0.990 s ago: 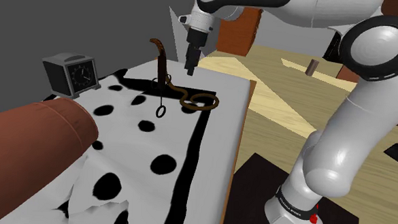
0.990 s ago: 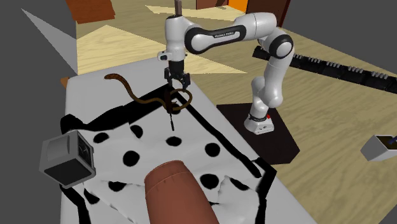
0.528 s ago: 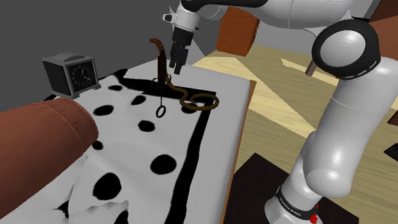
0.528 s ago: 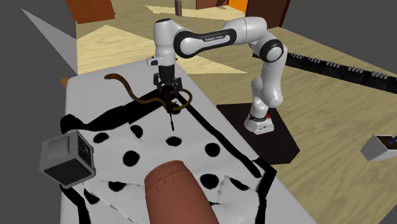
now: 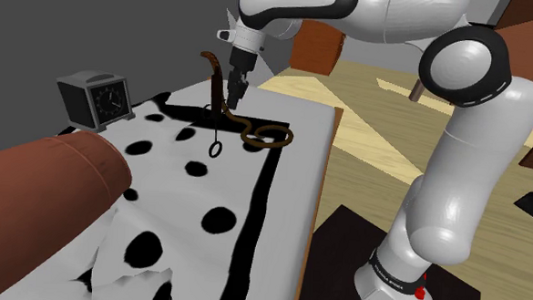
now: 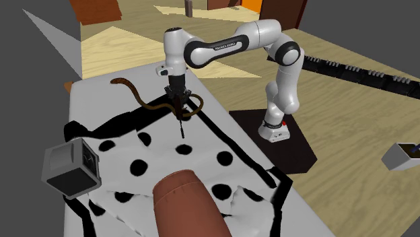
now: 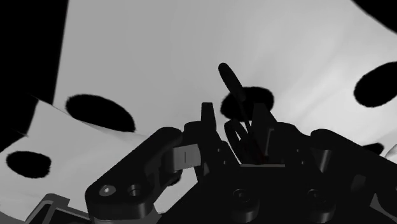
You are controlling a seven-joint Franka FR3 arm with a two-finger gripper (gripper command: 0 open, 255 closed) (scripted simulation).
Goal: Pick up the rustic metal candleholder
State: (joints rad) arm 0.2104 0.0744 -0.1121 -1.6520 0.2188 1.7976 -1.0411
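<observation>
Bolster (image 5: pixel 45 178): brown roll at 8 o'clock in the shoulder view, unmoved. Its near end is cut off by the frame.
Clock (image 5: pixel 98 98): dark box at the edge of the spotted blanket (image 5: pixel 190 197), where it was. It plays no part in this step.
Candleholder (image 5: pixel 247 127): brown curled metal strip on the blanket, at 3 o'clock from the clock. Its hooked end points to 11 o'clock and its coil to 4 o'clock, and it has not shifted.
Gripper (image 5: pixel 232 90): in the last second it swung in from the stem's 3 o'clock side and dropped onto it. You look done with the approach and ready to close.
Fingers (image 7: pixel 207 118): in the wrist view they stand slightly apart, with the stem (image 7: pixel 230 79) between them and nothing clamped.
Hidden: black fingers against dark metal and black spots blur any contact, so you cannot tell whether a pad touches. Whether the small ring (image 5: pixel 216 149) at the stem's 6 o'clock is joined on is also unclear.
</observation>
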